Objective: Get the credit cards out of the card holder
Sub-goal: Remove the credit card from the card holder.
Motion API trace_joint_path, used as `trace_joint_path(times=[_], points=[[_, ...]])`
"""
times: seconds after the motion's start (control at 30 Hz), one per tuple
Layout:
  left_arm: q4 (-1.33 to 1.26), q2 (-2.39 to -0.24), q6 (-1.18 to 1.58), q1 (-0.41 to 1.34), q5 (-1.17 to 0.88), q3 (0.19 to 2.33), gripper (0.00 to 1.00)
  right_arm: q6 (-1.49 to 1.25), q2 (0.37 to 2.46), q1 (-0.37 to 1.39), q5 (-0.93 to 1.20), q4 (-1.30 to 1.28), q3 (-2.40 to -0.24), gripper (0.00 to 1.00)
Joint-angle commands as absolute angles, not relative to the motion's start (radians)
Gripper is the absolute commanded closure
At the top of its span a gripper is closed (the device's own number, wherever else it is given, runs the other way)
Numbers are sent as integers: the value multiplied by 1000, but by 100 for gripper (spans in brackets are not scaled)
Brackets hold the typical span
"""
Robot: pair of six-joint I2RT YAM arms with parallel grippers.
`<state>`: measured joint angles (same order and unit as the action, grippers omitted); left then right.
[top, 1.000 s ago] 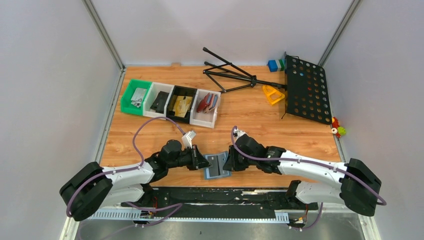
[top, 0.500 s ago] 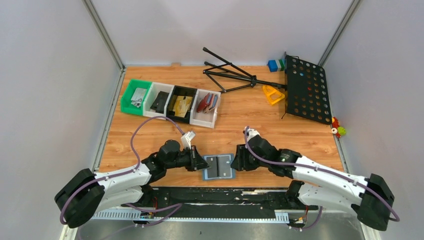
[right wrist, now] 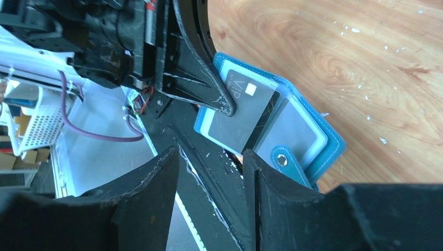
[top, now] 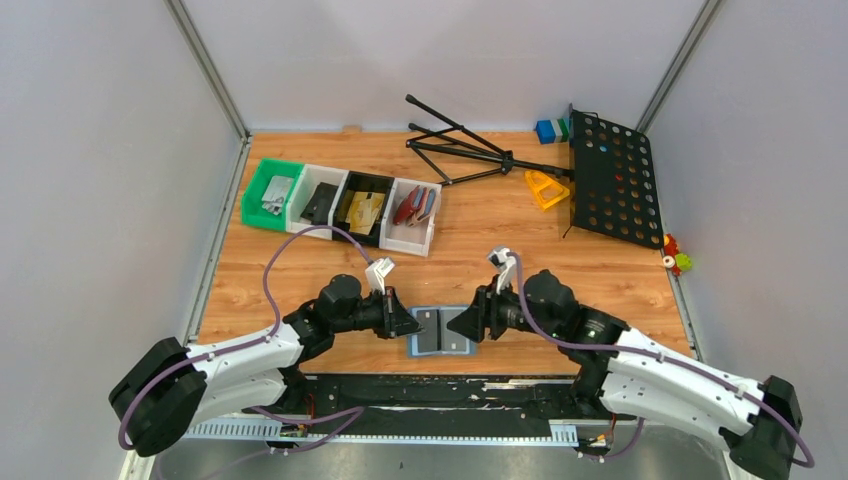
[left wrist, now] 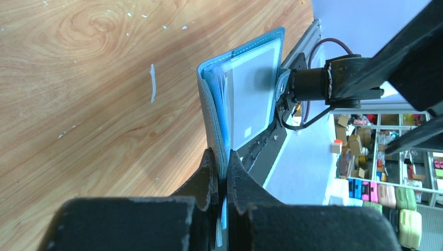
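The slate-blue card holder (top: 441,333) is held open above the table's near edge. A grey credit card (right wrist: 243,112) marked VIP sits in its left half, partly under a clear window. My left gripper (top: 405,325) is shut on the card holder's left edge; in the left wrist view the gripper (left wrist: 223,168) pinches the blue edge (left wrist: 245,94). My right gripper (top: 468,323) is open and empty just right of the card holder. In the right wrist view the gripper (right wrist: 209,180) hovers over the near edge, one finger beside the snap tab (right wrist: 284,161).
Four bins stand at back left: green (top: 268,193), white (top: 318,200), black (top: 362,208), and white (top: 412,215) with a red and a bluish-grey wallet. A folded stand (top: 470,150), black perforated panel (top: 612,178) and yellow piece (top: 547,187) lie at back right.
My right gripper has drawn off the card holder's right half and its wrist has risen. The card holder now looks flatter and squarer. The left gripper keeps its hold.
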<state>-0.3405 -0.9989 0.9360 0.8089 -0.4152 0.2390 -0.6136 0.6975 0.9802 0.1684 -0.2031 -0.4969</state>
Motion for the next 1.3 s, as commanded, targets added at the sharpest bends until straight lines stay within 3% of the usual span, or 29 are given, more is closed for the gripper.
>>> trace_joint_path(times=[0.0, 0.2, 0.63, 1.03, 1.27], points=[[-425, -992, 926, 804, -451, 283, 100, -569, 810, 979, 240, -84, -494, 53], [-527, -1021, 990, 802, -523, 278, 100, -620, 877, 958, 313, -29, -440, 53], [-770, -1054, 1112, 796, -607, 235, 100, -840, 743, 804, 514, 258, -229, 54], [-969, -1069, 1229, 797, -644, 216, 100, -935, 741, 777, 598, 372, -212, 65], [-1114, -1117, 1301, 796, -663, 208, 100, -1060, 750, 765, 656, 613, -157, 82]])
